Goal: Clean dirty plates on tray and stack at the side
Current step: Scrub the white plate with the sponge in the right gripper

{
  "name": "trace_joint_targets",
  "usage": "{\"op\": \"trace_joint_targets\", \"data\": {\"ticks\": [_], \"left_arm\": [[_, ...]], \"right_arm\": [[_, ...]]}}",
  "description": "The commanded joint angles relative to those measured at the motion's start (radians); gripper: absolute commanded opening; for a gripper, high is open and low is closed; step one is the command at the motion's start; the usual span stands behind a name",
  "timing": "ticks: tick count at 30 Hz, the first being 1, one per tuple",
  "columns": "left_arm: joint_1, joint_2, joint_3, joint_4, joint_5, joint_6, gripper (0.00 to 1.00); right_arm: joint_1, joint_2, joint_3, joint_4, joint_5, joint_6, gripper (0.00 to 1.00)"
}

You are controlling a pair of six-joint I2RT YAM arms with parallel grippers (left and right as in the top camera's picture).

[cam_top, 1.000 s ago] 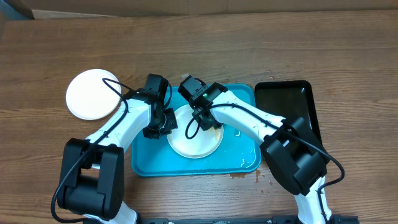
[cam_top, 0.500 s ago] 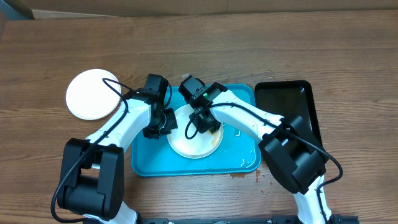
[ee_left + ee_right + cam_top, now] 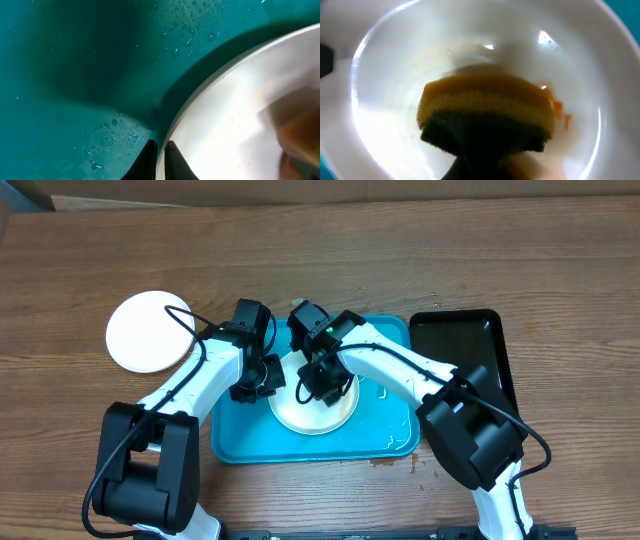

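Note:
A white dirty plate lies on the turquoise tray. My left gripper is shut on the plate's left rim, its fingertips pinching the edge. My right gripper is over the plate, shut on a yellow sponge with a dark scouring side, pressed into the plate. An orange-red smear shows beside the sponge. Another white plate lies on the table at the left.
A narrow black tray lies right of the turquoise tray. Water droplets dot the tray floor. A brown spill marks the table at the tray's front edge.
My right gripper has slid the sponge a little toward the plate's left and front. My left gripper has held still on the rim.

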Motion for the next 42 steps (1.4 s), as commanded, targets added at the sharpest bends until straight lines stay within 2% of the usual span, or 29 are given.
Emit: {"op": "trace_joint_targets", "data": {"ticks": [1,7,13,17,20,25,34,38,42], "left_arm": [[-0.001,0.003,-0.006,-0.001,0.0,0.001,0.09],[-0.001,0.003,-0.006,-0.001,0.0,0.001,0.11],[-0.001,0.003,-0.006,-0.001,0.0,0.001,0.12],[-0.001,0.003,-0.006,-0.001,0.0,0.001,0.12],[-0.001,0.003,-0.006,-0.001,0.0,0.001,0.12],[-0.001,0.003,-0.006,-0.001,0.0,0.001,0.08],[-0.001,0.003,-0.006,-0.001,0.0,0.001,0.05],[-0.001,0.003,-0.006,0.0,0.0,0.001,0.04],[-0.001,0.003,-0.006,0.0,0.0,0.001,0.04]], "right_arm": [[-0.048,-0.02,0.138,-0.034,-0.071,-0.007,0.04],[-0.132,-0.056,0.304,-0.19,-0.096,-0.042,0.04],[-0.159,-0.053,0.25,-0.222,-0.096,-0.048,0.04],[-0.139,-0.053,0.146,-0.109,-0.098,-0.048,0.04],[-0.113,-0.052,0.043,0.066,-0.012,-0.033,0.04],[-0.09,-0.052,-0.047,0.244,0.097,0.034,0.04],[-0.07,-0.051,-0.164,0.331,0.111,0.067,0.04],[-0.07,-0.051,-0.194,0.374,0.022,0.081,0.04],[-0.07,-0.051,-0.194,0.458,-0.197,0.08,0.04]]}}
